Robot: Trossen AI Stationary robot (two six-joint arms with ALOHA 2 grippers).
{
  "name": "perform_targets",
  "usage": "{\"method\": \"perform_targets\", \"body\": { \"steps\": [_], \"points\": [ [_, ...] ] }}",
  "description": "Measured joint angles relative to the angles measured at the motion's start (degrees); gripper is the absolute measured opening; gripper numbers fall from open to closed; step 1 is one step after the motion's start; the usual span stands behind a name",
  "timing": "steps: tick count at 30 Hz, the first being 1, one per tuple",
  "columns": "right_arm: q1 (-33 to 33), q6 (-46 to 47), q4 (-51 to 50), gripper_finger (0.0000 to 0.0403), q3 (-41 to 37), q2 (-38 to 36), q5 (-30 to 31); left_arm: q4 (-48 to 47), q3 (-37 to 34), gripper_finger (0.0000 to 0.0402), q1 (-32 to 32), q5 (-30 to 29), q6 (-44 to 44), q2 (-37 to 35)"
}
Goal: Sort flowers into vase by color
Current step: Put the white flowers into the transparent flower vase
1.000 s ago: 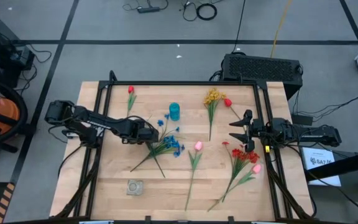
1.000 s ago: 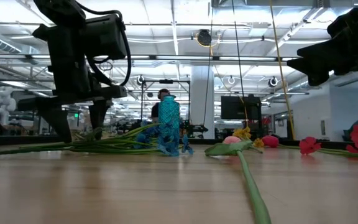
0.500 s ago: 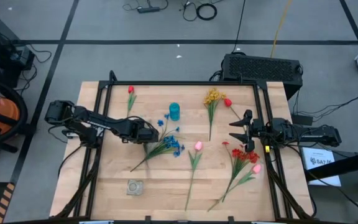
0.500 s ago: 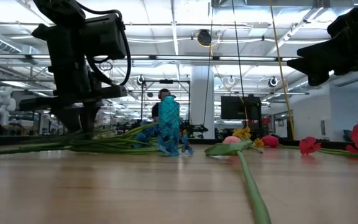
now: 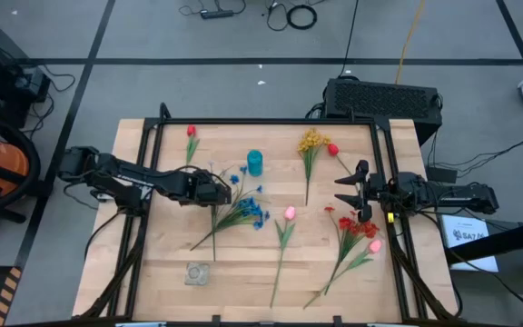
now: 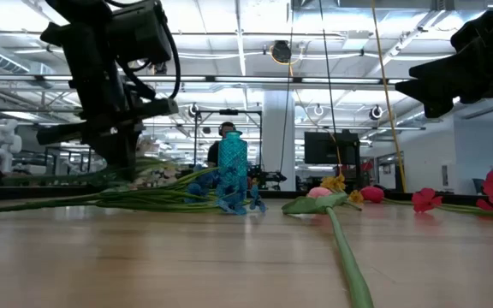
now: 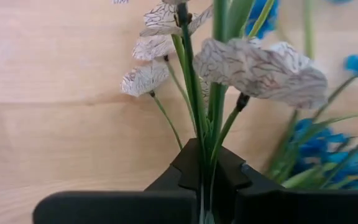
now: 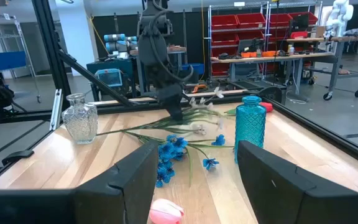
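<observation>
My left gripper [image 5: 218, 193] is shut on a white spray [image 7: 260, 68] of the flowers, left of the blue spray [image 5: 254, 213] at mid-table. The white heads [image 6: 157, 161] hang just above the wood. Other flowers lie flat: a red one [image 5: 191, 132], a yellow spray [image 5: 311, 141], a pink one [image 5: 290, 213] and a red spray [image 5: 357, 227]. A blue vase [image 5: 255, 163] stands upright behind them, and a clear glass vase [image 5: 197, 272] stands near the front edge. My right gripper [image 5: 350, 191] hovers open at the right, holding nothing. My left gripper pinches the white spray's bunched green stems [image 7: 205, 163] between its two fingers, a short way below the flower heads. The fingers come from above, slanting toward the table's right, and lie along the stems. The heads are raised off the wood; where the stems end I cannot see.
Stems of the blue spray [image 7: 316, 149] lie right beside the held stems. The long pink-flower stem [image 6: 345, 257] runs toward the near edge. A black frame rail [image 5: 143, 218] borders the table. Bare wood lies at the near left.
My left gripper has shut on the white spray's stems, then risen a little and tipped. The white heads have come up off the table with it, while the blue spray stays where it lay. My right gripper has kept still.
</observation>
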Motion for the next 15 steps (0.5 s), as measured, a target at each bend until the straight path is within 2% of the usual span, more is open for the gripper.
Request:
{"method": "perform_targets", "body": {
  "steps": [10, 15],
  "points": [
    [0.0, 0.01, 0.01, 0.0212, -0.02, 0.02, 0.0, 1.35, 0.02, 0.0017, -0.18, -8.14, 8.0, -12.81],
    [0.0, 0.01, 0.01, 0.0212, -0.01, 0.0, 0.0, 3.58, 0.04, 0.0017, -0.12, -11.77, 14.9, -19.9]
  ]
}}
